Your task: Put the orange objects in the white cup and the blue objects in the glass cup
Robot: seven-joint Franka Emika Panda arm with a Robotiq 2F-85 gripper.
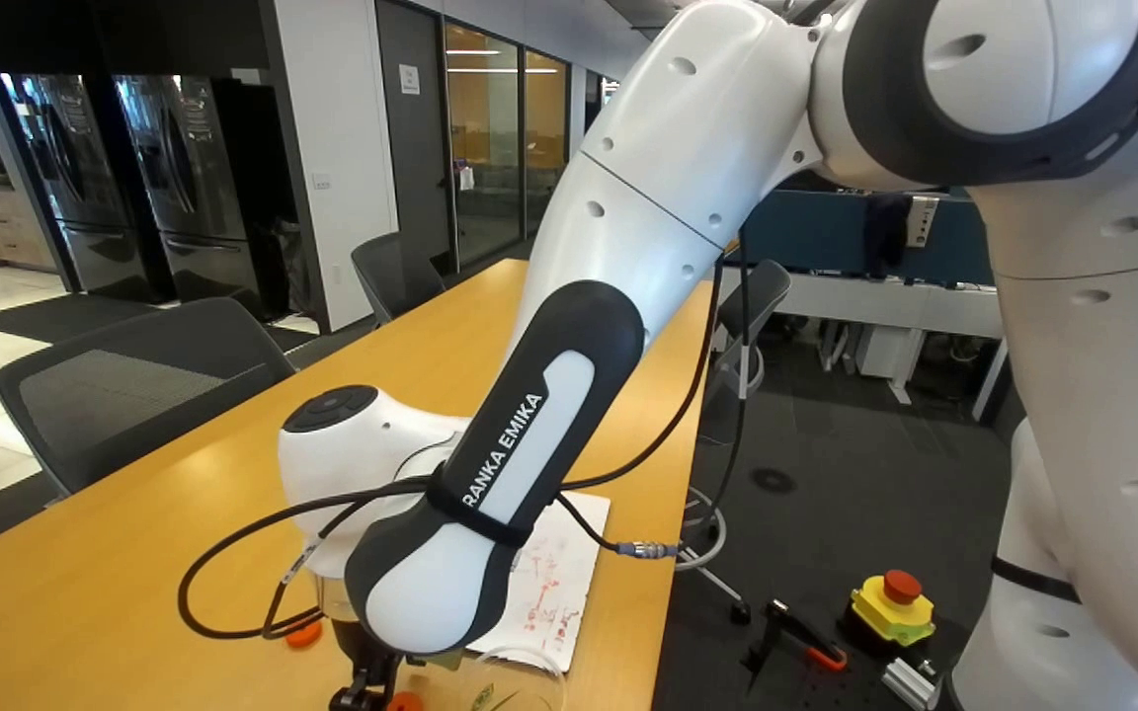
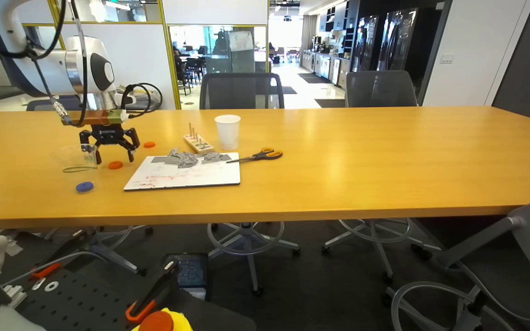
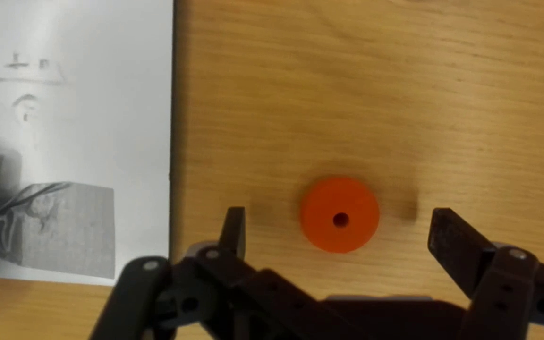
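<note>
Nearest the wrist camera, the gripper [image 3: 339, 224] stands wide with nothing in it, its fingertips [image 3: 456, 248] on either side of a flat orange disc [image 3: 340, 215] lying on the table [image 3: 324, 94]. Picking up this disc looks like the step in hand, and the side-to-side centring seems good, so straight down is the best path. Since the disc is thin, the tips should stop just over the table and close low on its rim, without scraping. Mind the whiteboard [image 3: 111, 118] beside the disc and, near the gripper in both exterior views, the glass cup [image 1: 537, 679]. Lift well up before going sideways: a wooden peg block [image 2: 199, 145] stands near the white cup [image 2: 228, 133], where this disc belongs. Let go only over the middle of the cup's mouth. Another orange disc [image 2: 149, 144] and a blue disc [image 2: 84, 187] lie elsewhere on the table, jobs for later
</note>
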